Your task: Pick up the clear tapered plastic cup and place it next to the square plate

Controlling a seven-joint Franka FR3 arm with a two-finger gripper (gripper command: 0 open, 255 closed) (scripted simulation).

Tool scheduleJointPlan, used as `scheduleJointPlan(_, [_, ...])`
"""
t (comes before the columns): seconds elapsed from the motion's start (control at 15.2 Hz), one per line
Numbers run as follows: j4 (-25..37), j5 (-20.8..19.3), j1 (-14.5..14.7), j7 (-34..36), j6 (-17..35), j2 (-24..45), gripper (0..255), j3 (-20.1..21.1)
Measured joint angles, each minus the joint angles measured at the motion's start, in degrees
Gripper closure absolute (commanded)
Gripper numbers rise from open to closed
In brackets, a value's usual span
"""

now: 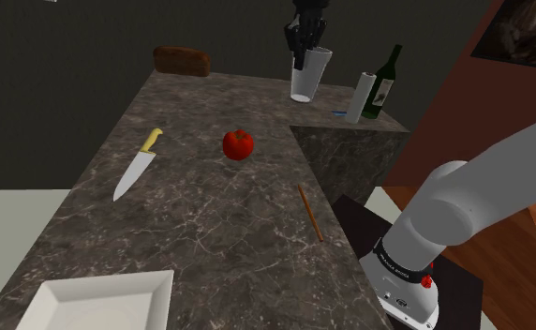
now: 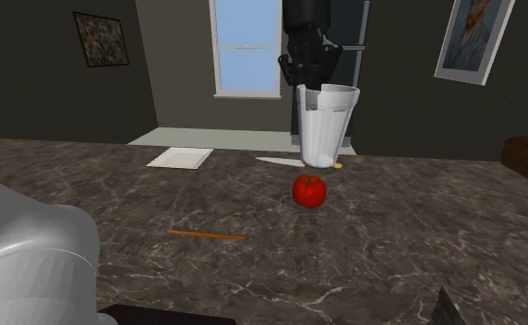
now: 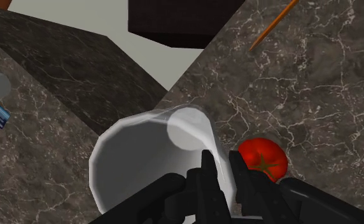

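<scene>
The tool (image 3: 220, 160) is closed narrow on the wall of the pale, see-through tapered cup (image 1: 310, 77), one finger inside the rim and one outside, a hold that keeps the cup upright with its mouth up. The cup is beyond the tomato (image 1: 238, 143), to the shoulder view's upper right of it, at the far end of the worktop (image 1: 210, 234). Whether its base is clear of the surface cannot be told for sure, though the second exterior view suggests it is. The square white plate (image 1: 97, 302) lies on the opposite side of the tomato, well apart, at the near corner with its edges close to the worktop's rim. The carry will likely pass over or beside the tomato. The knife (image 1: 135, 169) lies to the shoulder view's left of the tomato and a thin orange stick (image 1: 310, 212) to its lower right. From tomato to plate the surface is bare, so the plate's tomato-facing side looks the safest spot, away from the drop-off.
</scene>
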Motion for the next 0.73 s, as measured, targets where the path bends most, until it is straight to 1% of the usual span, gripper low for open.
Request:
scheduleJointPlan(0.13, [0.7, 0.2, 0.2, 0.7, -0.8, 0.0, 255, 0.5])
scheduleJointPlan(0.33, [-0.7, 1.5, 1.3, 3.4, -1.6, -2.1, 255, 2.4])
scheduleJointPlan(0.73, [-1.2, 4.9, 4.0, 11.3, -3.6, -4.3, 255, 8.3])
